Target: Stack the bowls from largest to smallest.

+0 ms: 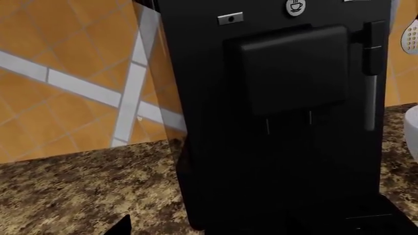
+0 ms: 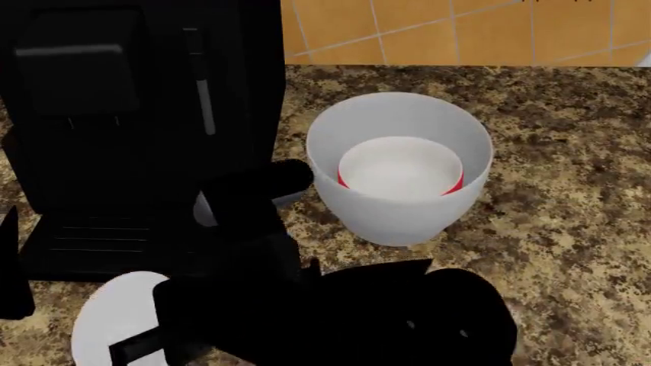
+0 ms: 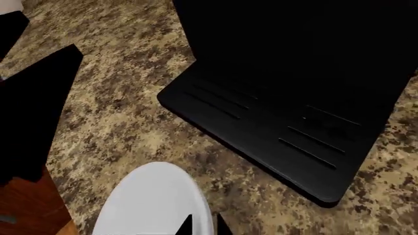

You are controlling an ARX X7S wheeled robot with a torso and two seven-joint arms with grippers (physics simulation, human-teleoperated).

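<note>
- Grasp first: the right gripper shows only two dark tips at the rim of the small bowl, and I cannot tell whether they are apart, closed or pinching it. It looks like the pick-up is in hand, but the view is too cropped to be sure.
- Take one wall of the rim squarely between the tips, lift straight up, and clear the large bowl's lip before moving across.
- From the small bowl, the large bowl lies at about 2 o'clock in the head view. Lower centred, so it seats in the medium bowl already nested there.
- Watch the coffee machine at 12 o'clock of the small bowl (its tray is close by).
- The left gripper shows one finger sliver, so its state is unreadable.
- The small bowl is shallow, plain white and tilted at the right gripper's tips.
</note>
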